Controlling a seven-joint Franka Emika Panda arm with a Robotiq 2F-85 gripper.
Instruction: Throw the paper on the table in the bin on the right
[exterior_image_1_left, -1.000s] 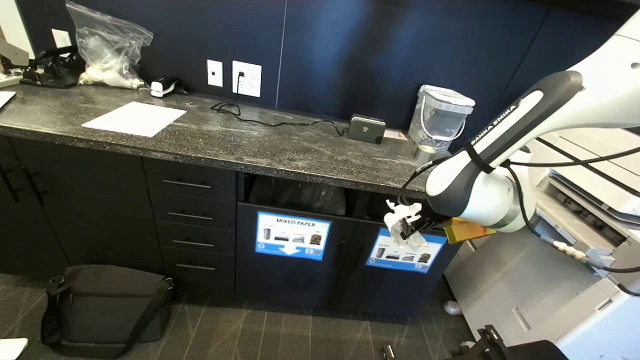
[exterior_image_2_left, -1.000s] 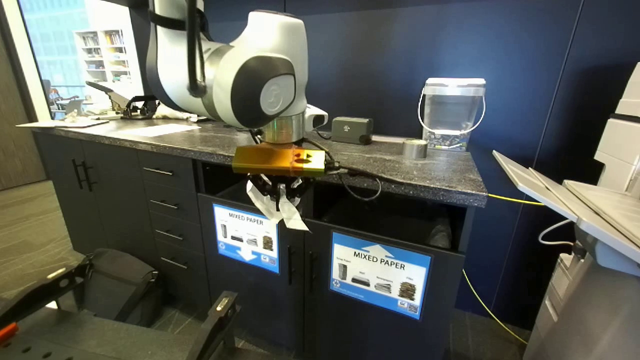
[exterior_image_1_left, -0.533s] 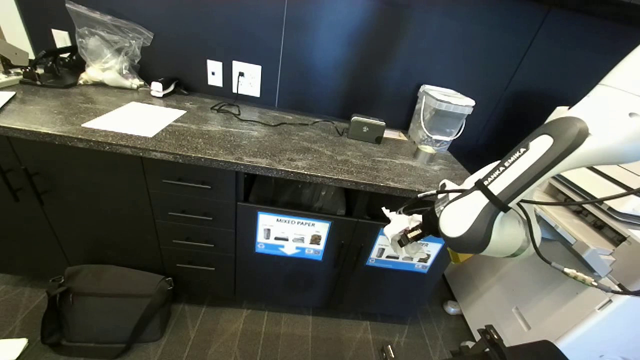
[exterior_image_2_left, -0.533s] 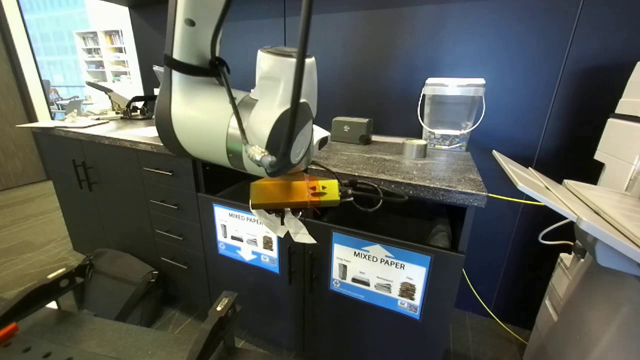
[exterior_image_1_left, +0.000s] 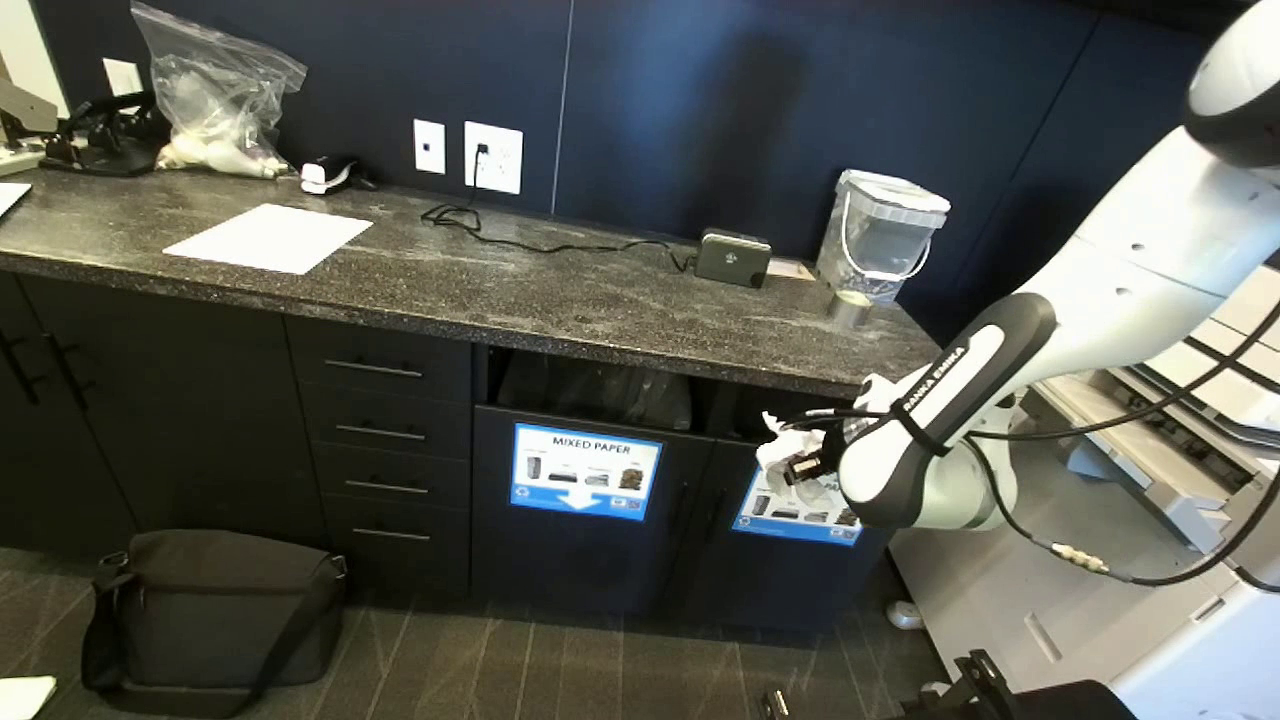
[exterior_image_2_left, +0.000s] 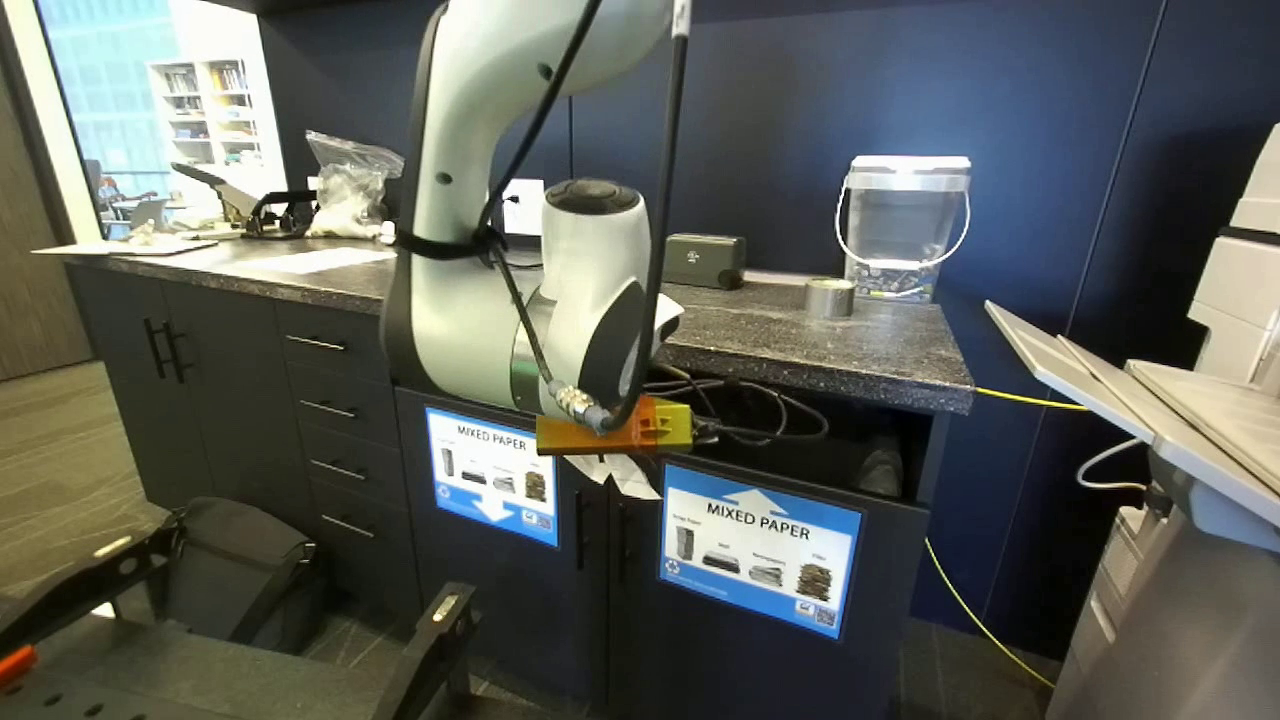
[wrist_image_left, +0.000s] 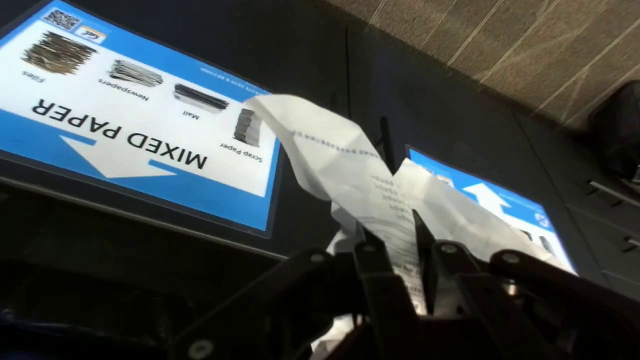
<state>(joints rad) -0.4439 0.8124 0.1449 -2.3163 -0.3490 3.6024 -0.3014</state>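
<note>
- Right up close, the gripper (wrist_image_left: 395, 232) is at the front of the bin (exterior_image_2_left: 750, 665), fingers (wrist_image_left: 372, 260) clamped on the paper (wrist_image_left: 350, 170), one each side.
- That paper hangs outside the bin, seen by the upper-L corner of the bin's label (exterior_image_2_left: 760, 555) in an exterior view; ends splayed, blue line of print plus rows of dark txt, too blurry to read.
- Amber block (exterior_image_2_left: 620, 432) at the end of the arm (exterior_image_1_left: 1130, 280), seen beside the bin's slot (exterior_image_2_left: 845, 455).
- The arm itself slants in from the bin's R as you face it: "RANKA EMIKA" legible, dark strap (exterior_image_1_left: 920, 435) right by the start of the lettering.
- Bin's label, big & clear: "MIXED PAPER", arrow aimed up at the slot; wrist view has it upside down w/ "Scrap Paper", "Mail", "Newspapers", "Files" & a QR code.
- Twin bin (exterior_image_2_left: 530, 620), just L of the bin: its sign (exterior_image_2_left: 492, 475) says "MIXED PAPER" too, but arrow down.
- Big pale machine (exterior_image_1_left: 1000, 600), R of the bin.
- Up over the bin, the counter (exterior_image_2_left: 890, 340) w/ tape roll (exterior_image_2_left: 830, 298) & lidded clear bucket (exterior_image_2_left: 905, 225); grey box (exterior_image_2_left: 705, 260) above the bin's L side, logo too tiny to read.
- Well L of the bin: dark shoulder bag (exterior_image_1_left: 220, 620) on the floor, flat white sheet (exterior_image_1_left: 270, 238) on the counter & farthest, clear plastic bag (exterior_image_1_left: 220, 115) by the wall.
</note>
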